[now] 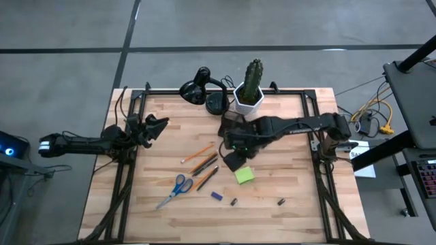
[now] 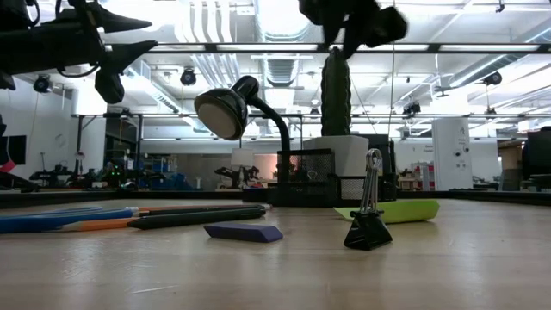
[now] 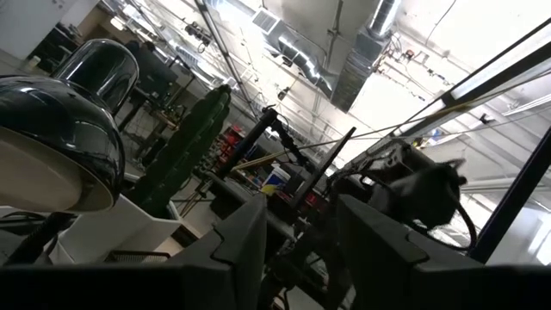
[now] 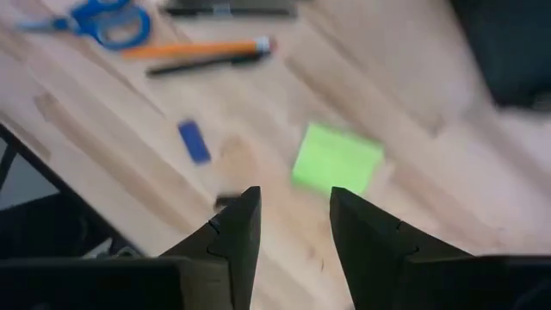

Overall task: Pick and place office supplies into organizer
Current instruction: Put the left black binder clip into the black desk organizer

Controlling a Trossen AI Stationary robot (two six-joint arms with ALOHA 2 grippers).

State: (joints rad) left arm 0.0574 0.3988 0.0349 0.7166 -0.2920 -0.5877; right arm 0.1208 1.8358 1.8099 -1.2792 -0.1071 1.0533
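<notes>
1. On the tabletop [image 1: 286,218] lie the pencils [image 1: 201,162], scissors [image 1: 175,190], sticky-note pad [image 1: 245,176], blue block [image 1: 216,196] and dark bits [image 1: 234,201], none stowed.
2. Beside them stands the organizer [image 1: 232,158], contents unseen.
3. Above the pad, the right tool [image 4: 291,226] hangs part-open, empty.
4. At the table's left edge, the left tool [image 1: 158,125] waits, part-open, empty.

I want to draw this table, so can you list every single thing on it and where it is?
Pencils and pens: about five, orange and dark, left of centre.
Scissors: one, blue handles, front left.
Sticky-note pad: one, lime green, centre.
Eraser-like block: one, blue, front centre.
Binder clips: two, dark, front.
Organizer: one, dark, under the right arm.
Desk lamp: one, black, back edge.
Cactus: one, green, white pot, back edge.
Left gripper: open, left edge.
Right gripper: open, above the pad.
</notes>
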